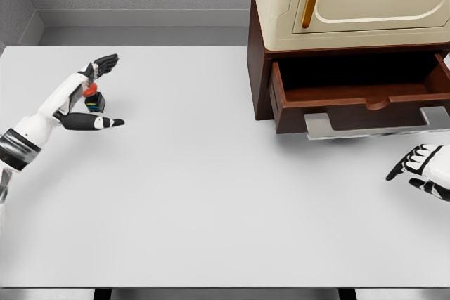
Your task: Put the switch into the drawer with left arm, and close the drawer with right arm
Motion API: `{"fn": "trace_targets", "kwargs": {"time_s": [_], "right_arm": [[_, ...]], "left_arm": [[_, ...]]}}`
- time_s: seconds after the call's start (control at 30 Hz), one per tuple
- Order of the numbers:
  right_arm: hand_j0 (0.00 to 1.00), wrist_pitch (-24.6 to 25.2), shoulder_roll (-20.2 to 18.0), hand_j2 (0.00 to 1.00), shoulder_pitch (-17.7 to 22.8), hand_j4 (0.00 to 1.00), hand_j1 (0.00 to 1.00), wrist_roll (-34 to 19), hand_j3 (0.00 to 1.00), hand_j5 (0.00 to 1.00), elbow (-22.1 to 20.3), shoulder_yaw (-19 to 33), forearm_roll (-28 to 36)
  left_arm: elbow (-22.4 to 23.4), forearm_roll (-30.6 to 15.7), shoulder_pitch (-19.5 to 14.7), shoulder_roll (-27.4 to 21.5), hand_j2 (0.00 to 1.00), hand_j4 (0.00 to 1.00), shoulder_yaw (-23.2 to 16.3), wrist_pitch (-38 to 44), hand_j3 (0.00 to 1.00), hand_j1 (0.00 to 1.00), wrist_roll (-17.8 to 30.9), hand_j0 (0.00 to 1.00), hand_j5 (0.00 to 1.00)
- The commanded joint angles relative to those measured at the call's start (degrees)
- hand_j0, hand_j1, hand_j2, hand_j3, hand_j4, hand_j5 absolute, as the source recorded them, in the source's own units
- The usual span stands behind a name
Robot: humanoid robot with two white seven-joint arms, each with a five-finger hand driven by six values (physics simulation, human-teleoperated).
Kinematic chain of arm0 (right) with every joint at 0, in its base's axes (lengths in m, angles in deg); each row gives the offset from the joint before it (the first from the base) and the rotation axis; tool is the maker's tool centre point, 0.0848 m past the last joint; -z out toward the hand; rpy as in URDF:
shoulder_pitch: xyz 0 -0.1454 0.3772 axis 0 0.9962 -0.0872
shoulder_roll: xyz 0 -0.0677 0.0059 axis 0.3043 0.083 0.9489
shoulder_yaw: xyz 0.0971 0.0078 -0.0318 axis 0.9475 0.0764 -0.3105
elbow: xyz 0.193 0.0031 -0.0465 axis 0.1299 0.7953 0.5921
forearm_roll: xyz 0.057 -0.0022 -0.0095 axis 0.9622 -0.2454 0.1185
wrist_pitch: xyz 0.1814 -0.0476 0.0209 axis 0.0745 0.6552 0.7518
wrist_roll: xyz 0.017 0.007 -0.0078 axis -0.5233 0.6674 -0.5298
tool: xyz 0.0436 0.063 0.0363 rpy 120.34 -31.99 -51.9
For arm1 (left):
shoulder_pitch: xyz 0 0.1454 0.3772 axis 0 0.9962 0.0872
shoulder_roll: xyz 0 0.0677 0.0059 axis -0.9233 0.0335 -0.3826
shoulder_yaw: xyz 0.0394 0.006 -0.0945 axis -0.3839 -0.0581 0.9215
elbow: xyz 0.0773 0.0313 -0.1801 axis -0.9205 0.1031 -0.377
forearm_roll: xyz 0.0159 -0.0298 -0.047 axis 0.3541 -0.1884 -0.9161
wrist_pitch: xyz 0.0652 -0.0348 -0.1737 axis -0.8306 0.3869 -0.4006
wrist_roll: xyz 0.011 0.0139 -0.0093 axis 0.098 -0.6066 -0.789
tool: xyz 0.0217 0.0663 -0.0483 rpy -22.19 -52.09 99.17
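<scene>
Left hand (88,96) fingers spread around switch (93,98); drawer (358,96) open; no legible writing.

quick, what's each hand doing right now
Left hand: open, fingers spread around the switch, not yet closed on it.
Right hand: open, holding nothing, below the open drawer.

The right hand (422,171) is cut off by the right edge, so its arm is unseen. The cream cabinet (351,1) runs past the top and right edges. The open drawer (358,96) loses its right end there. The left hand (88,96) hides only a little of the switch (93,99).
</scene>
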Motion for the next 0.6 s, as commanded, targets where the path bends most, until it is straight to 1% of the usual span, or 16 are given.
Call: {"fn": "trace_targets", "kwargs": {"time_s": [0.0, 0.03, 0.07, 0.1, 0.13, 0.17, 0.2, 0.23, 0.3, 0.33, 0.37, 0.4, 0.47, 0.53, 0.57], "right_arm": [[0.61, 0.0, -0.1, 0.61, 0.0, 0.61, 0.61, -0.1, 0.61, 0.61, -0.5, 0.1, 0.3], [0.61, 0.0, -0.1, 0.61, 0.0, 0.61, 0.61, -0.1, 0.61, 0.61, -0.5, 0.1, 0.3], [0.61, 0.0, -0.2, 0.61, 0.0, 0.61, 0.61, -0.1, 0.61, 0.61, -0.5, 0.2, 0.3], [0.62, 0.0, -0.1, 0.62, 0.0, 0.62, 0.62, -0.1, 0.62, 0.62, -0.4, 0.2, 0.3], [0.62, 0.0, -0.1, 0.62, 0.0, 0.62, 0.62, -0.1, 0.62, 0.62, -0.4, 0.2, 0.3], [0.62, 0.0, -0.2, 0.62, 0.0, 0.62, 0.62, -0.1, 0.62, 0.62, -0.4, 0.2, 0.3], [0.62, 0.0, -0.1, 0.62, 0.0, 0.62, 0.62, -0.1, 0.62, 0.62, -0.4, 0.1, 0.3], [0.63, 0.0, -0.1, 0.63, 0.0, 0.63, 0.63, -0.1, 0.63, 0.63, -0.4, 0.1, 0.3], [0.63, 0.0, -0.1, 0.63, 0.1, 0.63, 0.63, -0.5, 0.63, 0.63, -0.4, 0.1, 0.3], [0.64, 0.0, -0.2, 0.64, 0.2, 0.64, 0.64, -0.8, 0.64, 0.64, -0.4, 0.1, 0.3], [0.69, 0.0, -0.2, 0.69, 0.2, 0.69, 0.69, -3.6, 0.69, 0.69, -0.4, 0.1, 0.5], [0.70, 0.0, -0.2, 0.70, 0.2, 0.70, 0.70, -4.8, 0.70, 0.70, -0.4, 0.1, 0.6], [0.70, 0.0, -0.2, 0.70, 0.2, 0.70, 0.70, -4.8, 0.70, 0.70, -0.4, 0.1, 0.7], [0.69, 0.0, -0.2, 0.69, 0.2, 0.69, 0.69, -4.9, 0.69, 0.69, -0.4, 0.2, 0.7], [0.68, 0.0, -0.2, 0.68, 0.2, 0.68, 0.68, -4.9, 0.68, 0.68, -0.4, 0.2, 0.7]], "left_arm": [[1.3, -6.3, -0.2, -0.9, 1.00, 1.00, 0.0, 0.0, 1.00, 1.00, 0.8, 1.00, 1.00], [1.9, -6.3, -0.4, -0.6, 1.00, 1.00, 1.4, -0.4, 1.00, 1.00, 0.7, 1.00, 1.00], [2.9, -6.3, -0.4, -0.5, 1.00, 1.00, 2.1, -3.1, 1.00, 1.00, 0.7, 1.00, 1.00], [4.5, -6.1, -0.5, -0.5, 1.00, 1.00, 2.1, -6.0, 1.00, 1.00, 0.8, 1.00, 1.00], [6.1, -5.6, -1.1, -0.4, 1.00, 1.00, 1.9, -6.2, 1.00, 1.00, 0.8, 1.00, 1.00], [9.0, -3.8, -3.4, 0.3, 1.00, 1.00, 1.6, -5.8, 1.00, 1.00, 0.7, 1.00, 1.00], [12.9, -2.1, -5.8, 1.1, 1.00, 1.00, 1.7, -5.8, 1.00, 1.00, 0.7, 1.00, 1.00], [14.6, -1.9, -6.8, 1.2, 1.00, 1.00, 1.6, -5.8, 1.00, 1.00, 0.6, 1.00, 1.00], [16.0, -1.5, -7.1, 1.9, 1.00, 1.00, 1.5, -5.7, 1.00, 1.00, 0.6, 1.00, 1.00], [17.4, -1.4, -7.1, 2.5, 1.00, 1.00, 1.5, -5.8, 1.00, 1.00, 0.6, 1.00, 1.00], [18.3, -0.9, -7.1, 2.9, 1.00, 1.00, 1.5, -5.8, 1.00, 1.00, 0.6, 1.00, 1.00], [19.2, -0.9, -7.1, 3.1, 1.00, 1.00, 1.5, -5.7, 1.00, 1.00, 0.5, 1.00, 1.00], [23.1, -0.9, -8.5, 3.8, 1.00, 1.00, 1.5, -5.7, 1.00, 1.00, 0.5, 1.00, 1.00], [24.9, -1.1, -9.0, 4.4, 1.00, 1.00, 1.6, -5.7, 1.00, 1.00, 0.5, 1.00, 1.00], [26.4, -1.0, -9.8, 4.6, 1.00, 1.00, 1.6, -5.7, 1.00, 1.00, 0.5, 1.00, 1.00]]}}
